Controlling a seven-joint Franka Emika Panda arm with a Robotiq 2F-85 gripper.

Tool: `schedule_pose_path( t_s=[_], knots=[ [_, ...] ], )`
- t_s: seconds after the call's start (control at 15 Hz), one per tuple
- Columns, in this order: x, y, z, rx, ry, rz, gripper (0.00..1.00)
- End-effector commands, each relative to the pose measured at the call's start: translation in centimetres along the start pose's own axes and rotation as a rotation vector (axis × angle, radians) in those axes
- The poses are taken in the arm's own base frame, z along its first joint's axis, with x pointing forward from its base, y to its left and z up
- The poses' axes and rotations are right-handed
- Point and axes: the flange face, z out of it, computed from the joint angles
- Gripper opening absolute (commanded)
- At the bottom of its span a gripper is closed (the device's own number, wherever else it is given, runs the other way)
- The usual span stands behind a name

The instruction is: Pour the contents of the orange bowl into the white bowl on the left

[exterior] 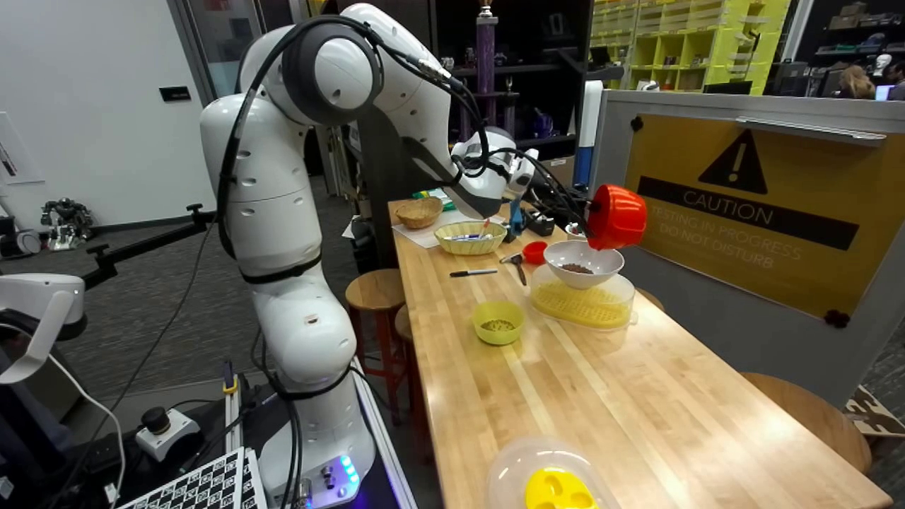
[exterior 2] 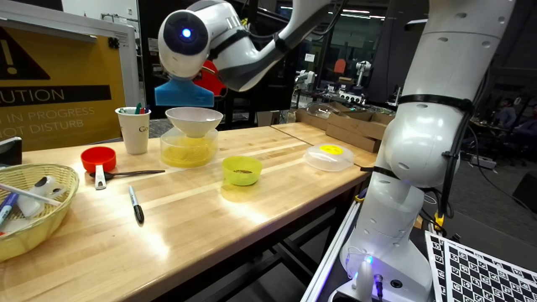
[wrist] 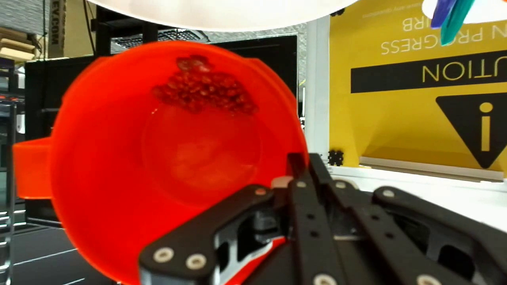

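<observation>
The orange bowl (exterior: 616, 218), glossy red-orange, is held tipped on its side above the white bowl (exterior: 583, 263). In an exterior view it shows partly behind the arm (exterior 2: 212, 79). In the wrist view I look into the orange bowl (wrist: 198, 150); small dark pieces (wrist: 206, 89) lie along its wall nearest the white bowl (wrist: 222, 14). The white bowl holds some brown pieces in the exterior view and stands on a clear, yellow-based container (exterior: 583, 304); it also shows in an exterior view (exterior 2: 194, 121). My gripper (wrist: 307, 158) is shut on the orange bowl's rim.
A yellow-green bowl (exterior: 498, 323) with small pieces stands nearby. A red measuring cup (exterior 2: 98, 159), a marker (exterior 2: 136, 205), a paper cup with pens (exterior 2: 135, 132) and a basket (exterior: 470, 239) are on the table. A caution board (exterior: 763, 212) stands behind the white bowl.
</observation>
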Motion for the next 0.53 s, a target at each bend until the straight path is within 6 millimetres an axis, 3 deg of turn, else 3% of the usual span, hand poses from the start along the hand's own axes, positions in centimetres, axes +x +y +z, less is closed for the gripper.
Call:
schedule_pose_path(
  t_s=[0.0,0.47],
  knots=[
    [-1.5,0.4,-1.4,-0.038,0.089,0.049,0.01],
    [-2.3,0.5,-2.7,-0.109,0.198,0.101,0.01]
  ],
)
